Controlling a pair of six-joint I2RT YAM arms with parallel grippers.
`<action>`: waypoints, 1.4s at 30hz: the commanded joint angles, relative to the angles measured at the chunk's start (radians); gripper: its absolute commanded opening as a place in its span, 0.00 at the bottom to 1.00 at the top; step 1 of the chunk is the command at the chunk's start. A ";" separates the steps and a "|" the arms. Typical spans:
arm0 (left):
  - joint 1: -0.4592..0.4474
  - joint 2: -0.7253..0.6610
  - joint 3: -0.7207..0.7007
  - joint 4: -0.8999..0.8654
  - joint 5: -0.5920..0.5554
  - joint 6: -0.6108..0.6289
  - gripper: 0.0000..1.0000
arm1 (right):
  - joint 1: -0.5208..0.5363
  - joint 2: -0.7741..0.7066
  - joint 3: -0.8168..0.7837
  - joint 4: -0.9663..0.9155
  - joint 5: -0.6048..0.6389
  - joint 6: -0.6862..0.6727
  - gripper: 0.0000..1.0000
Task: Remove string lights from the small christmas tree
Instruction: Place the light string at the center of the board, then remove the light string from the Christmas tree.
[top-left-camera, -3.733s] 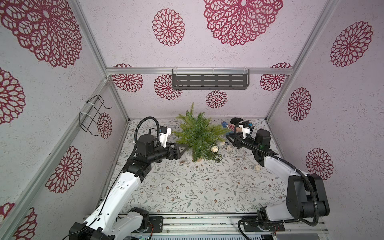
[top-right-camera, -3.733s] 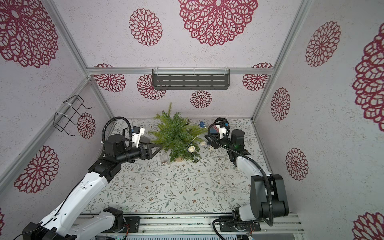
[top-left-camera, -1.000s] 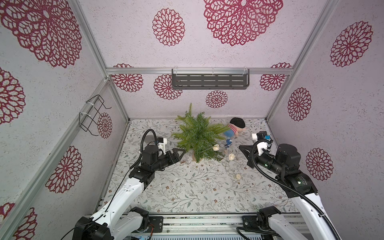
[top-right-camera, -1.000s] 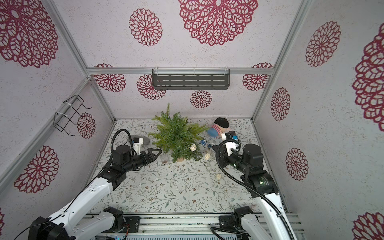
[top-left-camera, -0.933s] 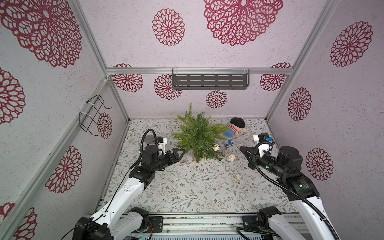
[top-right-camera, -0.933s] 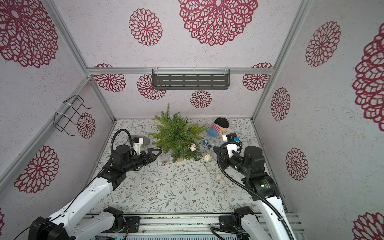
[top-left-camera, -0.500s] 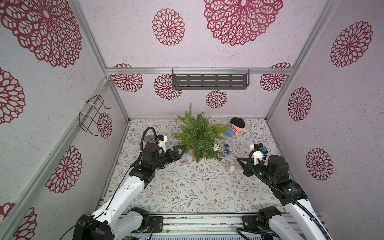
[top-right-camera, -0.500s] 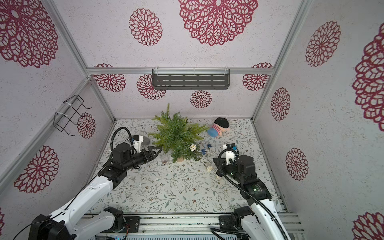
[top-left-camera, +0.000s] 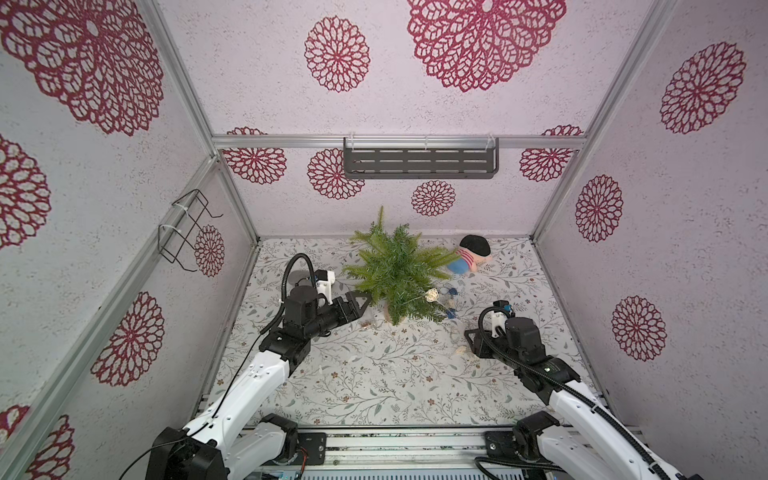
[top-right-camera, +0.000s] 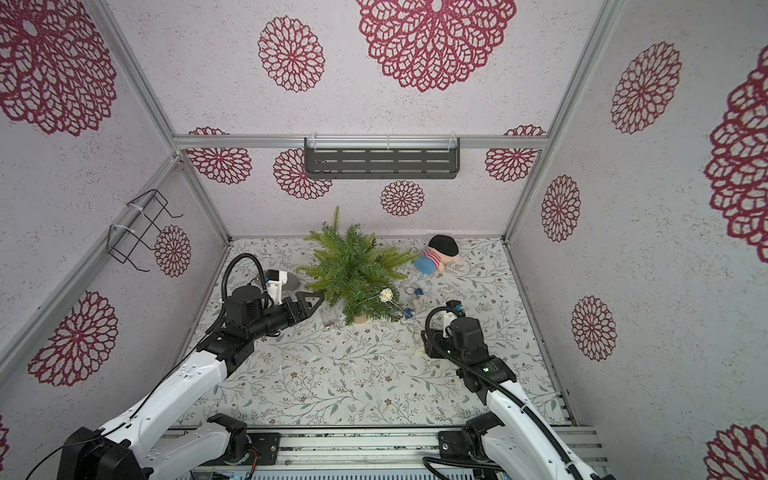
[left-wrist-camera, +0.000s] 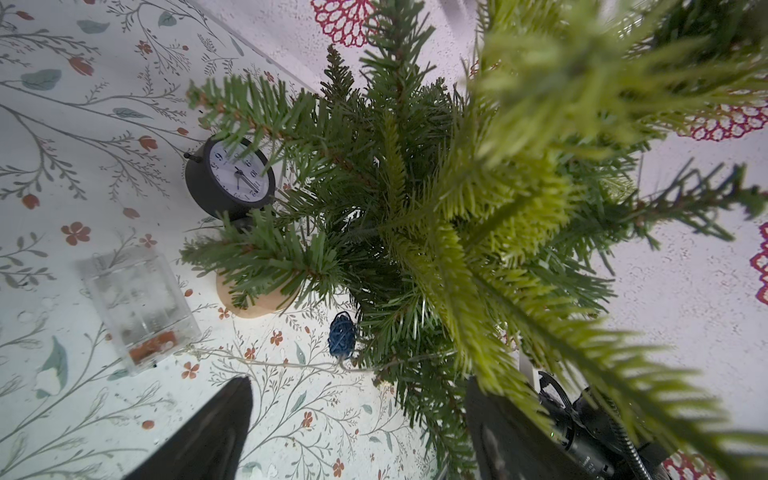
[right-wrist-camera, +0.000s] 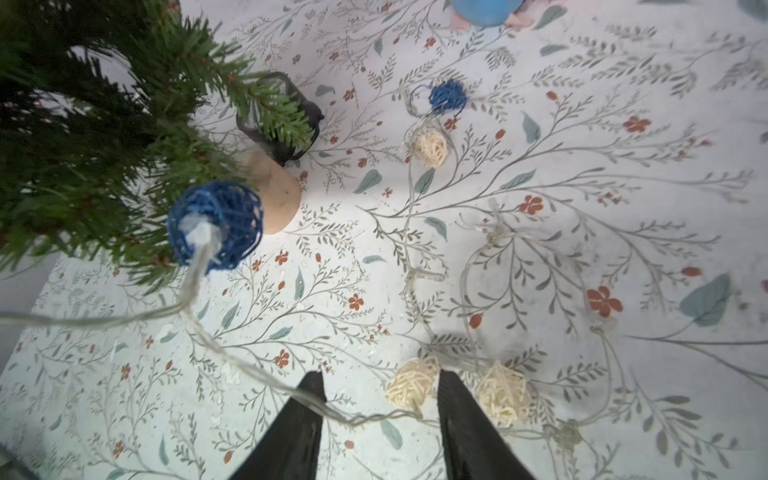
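Top views both show a flower-print table (top-left-camera: 374, 386) with a small green tree (top-left-camera: 395, 270) standing on its tan base (left-wrist-camera: 249, 307) at the far middle. The left gripper (top-left-camera: 360, 302) hangs just left of the tree's lower branches, jaws spread wide and holding nothing. The right gripper (right-wrist-camera: 380, 384) sits low over the table, near and right of the tree, jaws apart, with a thin wire lying loose across one fingertip (right-wrist-camera: 307, 415). A striped doll (top-left-camera: 471, 255) lies far right, close to the branch tips, and a black clock (left-wrist-camera: 230, 178) stands on the far left side of the tree. The string lights (right-wrist-camera: 198, 262) trail from the tree's near-right branches onto the table toward the right gripper. Their clear box (left-wrist-camera: 137, 307) lies on the table just left of the base. One cream ball (top-left-camera: 432, 296) rests on the near-right branches and a blue ball (right-wrist-camera: 216, 224) hangs at the branch edge. Two more cream balls (right-wrist-camera: 413, 388) lie on the table, one seen between the right gripper's fingers and one just outside them.
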 joint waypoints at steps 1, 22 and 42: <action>-0.004 0.005 0.036 -0.003 0.009 0.021 0.85 | 0.013 -0.014 0.080 -0.021 0.046 -0.031 0.61; -0.006 0.005 0.062 -0.050 0.029 0.058 0.85 | 0.091 0.232 0.379 0.007 -0.349 -0.244 0.55; -0.017 -0.035 0.059 -0.077 0.024 0.046 0.84 | 0.145 0.289 0.421 0.054 -0.347 -0.259 0.03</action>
